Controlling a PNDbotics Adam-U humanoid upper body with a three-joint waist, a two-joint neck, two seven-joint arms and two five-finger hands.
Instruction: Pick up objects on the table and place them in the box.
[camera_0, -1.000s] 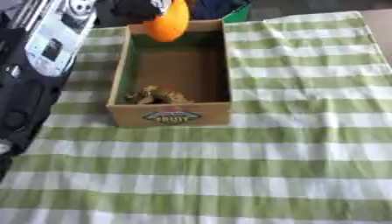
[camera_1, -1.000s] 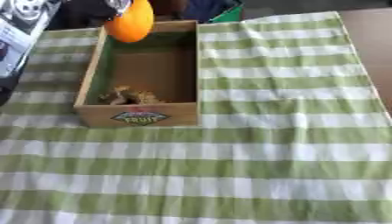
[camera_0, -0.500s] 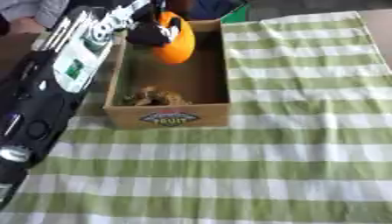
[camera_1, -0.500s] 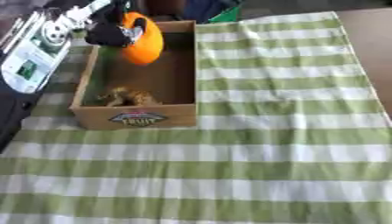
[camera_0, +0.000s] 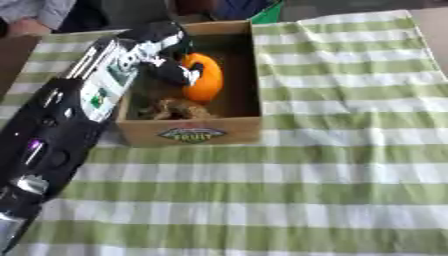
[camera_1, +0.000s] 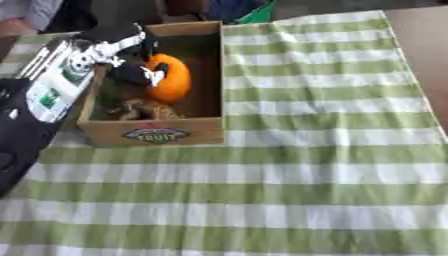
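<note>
The left arm (camera_0: 61, 130) comes in from the lower left edge and runs up and to the right, black with a white panel on the forearm, reaching over the left wall of the box (camera_0: 194, 134). At its end the left robot hand (camera_0: 171, 70) is down inside the box, its dark fingers curled round the left side of the orange (camera_0: 205, 77), and it is letting go of that fruit. The orange sits low in the box, about midway along it; whether it touches the floor of the box cannot be told.

Just in front of the orange, nearer the front wall, lies a brownish lumpy thing (camera_0: 178, 108) on the box floor; what it is cannot be made out. The box is brown cardboard, open on top, with a diamond-shaped label on its front face.

It stands on a green and white striped cloth (camera_0: 332, 165) that covers the counter (camera_1: 424, 60), whose bare brown surface shows at the right edge. Behind the box's far right corner a green thing (camera_0: 269, 14) pokes up.

The right robot hand appears in neither view.
</note>
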